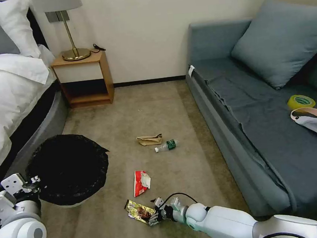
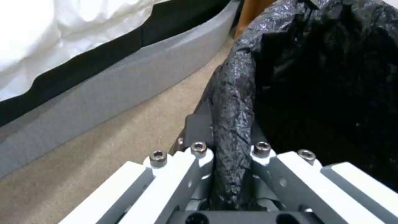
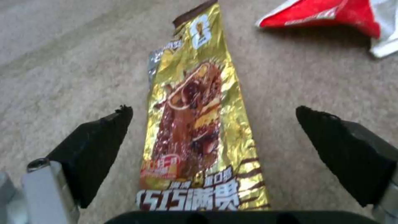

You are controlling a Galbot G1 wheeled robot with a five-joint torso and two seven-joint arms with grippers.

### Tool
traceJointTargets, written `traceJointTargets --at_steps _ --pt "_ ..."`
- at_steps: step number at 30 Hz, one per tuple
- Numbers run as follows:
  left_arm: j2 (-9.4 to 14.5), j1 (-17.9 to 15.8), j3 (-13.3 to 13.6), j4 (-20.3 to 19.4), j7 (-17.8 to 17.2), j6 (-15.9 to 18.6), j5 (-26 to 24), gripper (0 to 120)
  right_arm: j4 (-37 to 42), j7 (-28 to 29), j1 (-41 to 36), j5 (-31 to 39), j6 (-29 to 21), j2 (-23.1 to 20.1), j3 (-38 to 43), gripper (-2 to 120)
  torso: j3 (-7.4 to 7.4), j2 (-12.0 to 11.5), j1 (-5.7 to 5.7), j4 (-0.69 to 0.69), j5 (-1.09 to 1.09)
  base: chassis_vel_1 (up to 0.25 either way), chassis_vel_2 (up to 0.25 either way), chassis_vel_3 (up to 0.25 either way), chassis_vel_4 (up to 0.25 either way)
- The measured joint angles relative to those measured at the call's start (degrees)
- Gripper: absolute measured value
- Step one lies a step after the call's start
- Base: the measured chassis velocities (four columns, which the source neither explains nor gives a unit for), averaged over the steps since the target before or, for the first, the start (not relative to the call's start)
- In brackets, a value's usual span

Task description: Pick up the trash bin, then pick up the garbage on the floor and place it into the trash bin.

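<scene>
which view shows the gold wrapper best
The right wrist view: the gold wrapper lies flat between the open right hand. The head view shows it small at that hand; the left wrist view shows the trash bin instead.

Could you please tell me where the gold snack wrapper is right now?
The gold snack wrapper lies flat on the carpet, between the right gripper's open fingers, just nearer the robot than the red-and-white packet.

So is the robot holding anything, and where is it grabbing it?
The left pincer is shut on the trash bin at its bag-covered rim. The right pincer is open around the gold wrapper, not gripping.
</scene>
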Motion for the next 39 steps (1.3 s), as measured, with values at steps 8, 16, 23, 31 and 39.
traceJointTargets --at_steps 8,16,23,31,39 --pt "-0.1 0.1 0.2 0.1 0.0 -0.2 0.1 4 -0.3 -0.4 0.2 0.0 0.1 0.1 -1.4 100 0.0 0.0 0.0 0.0 0.0 0.0 0.0 0.0 0.0" --pt "-0.2 0.3 -0.2 -0.2 0.0 -0.4 0.1 4 -1.3 -0.5 -0.1 -0.6 0.7 1.0 -1.9 96 0.0 0.0 0.0 0.0 0.0 0.0 0.0 0.0 0.0" --pt "-0.4 0.7 -0.3 -0.5 0.0 -0.5 0.1 4 -2.3 -0.7 -0.2 -1.3 1.0 1.4 -1.7 95 0.0 0.0 0.0 0.0 0.0 0.0 0.0 0.0 0.0" --pt "-0.6 0.8 -0.4 -0.7 0.0 -0.7 0.3 4 -1.1 -0.6 -0.1 -1.5 1.2 0.6 -1.6 78 0.0 0.0 0.0 0.0 0.0 0.0 0.0 0.0 0.0" --pt "-0.6 0.8 -0.5 -0.7 0.0 -0.8 0.5 4 -0.7 -0.6 -0.1 -1.8 1.5 0.1 -1.7 50 0.0 0.0 0.0 0.0 0.0 0.0 0.0 0.0 0.0"
